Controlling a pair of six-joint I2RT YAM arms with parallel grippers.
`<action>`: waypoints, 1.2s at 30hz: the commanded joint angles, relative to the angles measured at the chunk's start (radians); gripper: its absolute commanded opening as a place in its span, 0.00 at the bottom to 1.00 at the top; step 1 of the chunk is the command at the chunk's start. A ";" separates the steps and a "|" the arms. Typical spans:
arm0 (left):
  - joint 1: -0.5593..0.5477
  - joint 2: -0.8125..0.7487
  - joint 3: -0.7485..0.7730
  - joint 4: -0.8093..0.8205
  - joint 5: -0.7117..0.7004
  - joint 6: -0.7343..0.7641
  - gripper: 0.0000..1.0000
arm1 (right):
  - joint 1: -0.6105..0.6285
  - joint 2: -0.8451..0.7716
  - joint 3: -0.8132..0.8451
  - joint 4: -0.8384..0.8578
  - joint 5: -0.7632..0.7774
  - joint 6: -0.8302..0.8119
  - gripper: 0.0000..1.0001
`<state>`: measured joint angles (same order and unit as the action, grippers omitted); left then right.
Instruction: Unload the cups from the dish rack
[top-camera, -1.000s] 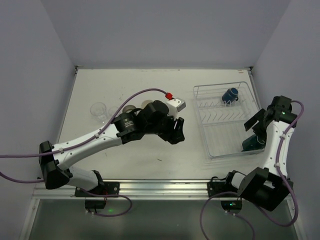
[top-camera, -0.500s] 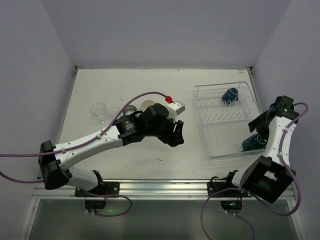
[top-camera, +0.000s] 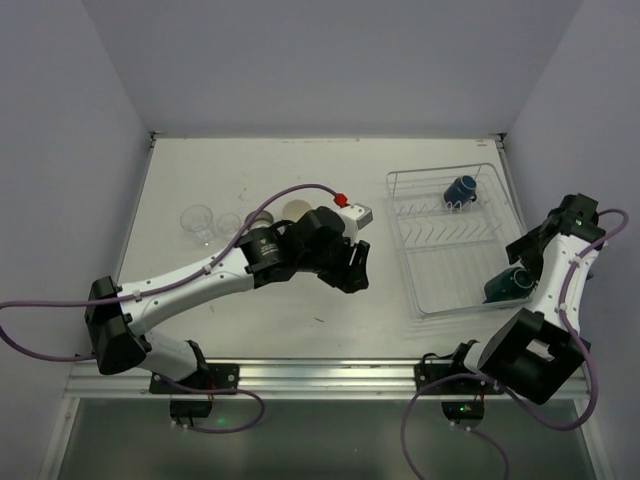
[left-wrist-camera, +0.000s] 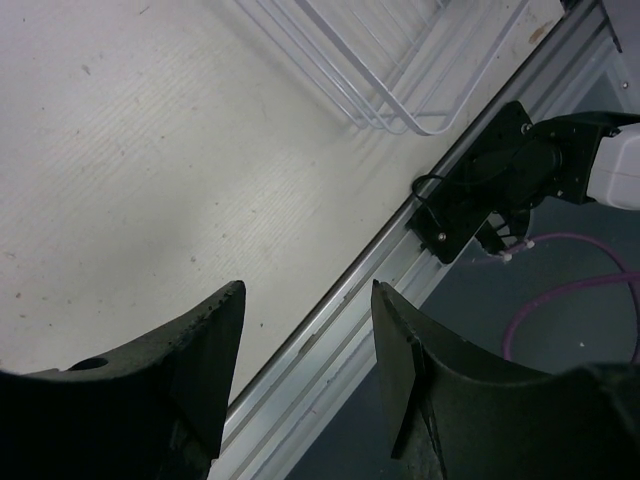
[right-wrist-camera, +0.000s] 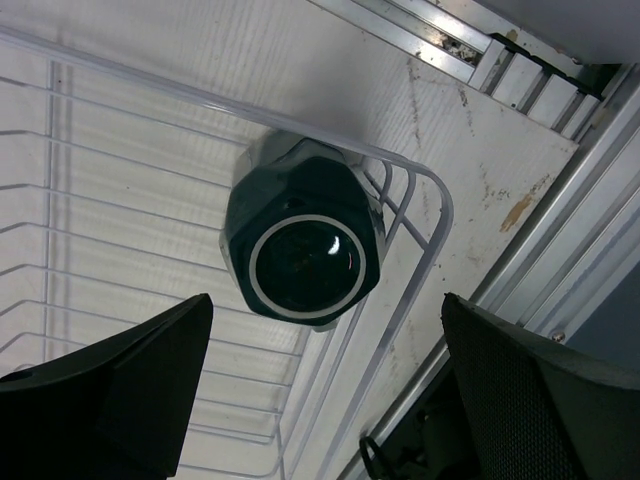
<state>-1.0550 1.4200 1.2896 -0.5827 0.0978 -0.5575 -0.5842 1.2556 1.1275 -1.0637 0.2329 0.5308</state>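
The white wire dish rack (top-camera: 437, 262) stands at the right. A blue mug (top-camera: 459, 190) lies at its far end. A dark teal faceted cup (top-camera: 503, 287) sits bottom up in its near right corner; in the right wrist view the cup (right-wrist-camera: 305, 240) is centred just ahead of my right gripper (right-wrist-camera: 325, 385), which is open wide and empty above it. My right gripper shows in the top view (top-camera: 522, 260) over that corner. My left gripper (top-camera: 352, 268) is open and empty over the bare table left of the rack; in the left wrist view it (left-wrist-camera: 305, 335) hangs over the table's near edge.
Two clear glasses (top-camera: 196, 222) (top-camera: 229, 224), a grey cup (top-camera: 262, 217) and a cream cup (top-camera: 296, 210) stand on the table at the left, behind the left arm. The rack's corner (left-wrist-camera: 390, 95) and the right arm's base (left-wrist-camera: 500, 180) show in the left wrist view. Walls close in on both sides.
My right wrist has swung outward to the right and turned down over the teal cup in the rack's corner. My left arm has sunk slightly in place, gripper still open.
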 joint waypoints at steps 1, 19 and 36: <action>-0.002 0.019 0.085 -0.028 -0.006 0.002 0.57 | -0.006 0.031 0.037 0.031 -0.041 0.017 0.99; 0.000 0.033 0.096 -0.045 0.019 0.038 0.58 | -0.006 0.111 -0.054 0.174 -0.087 0.029 0.95; 0.000 0.034 0.091 -0.049 0.025 0.038 0.58 | -0.006 0.139 -0.101 0.241 -0.092 0.020 0.95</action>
<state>-1.0550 1.4521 1.3445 -0.6228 0.1005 -0.5381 -0.5884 1.3888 1.0378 -0.8715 0.1604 0.5484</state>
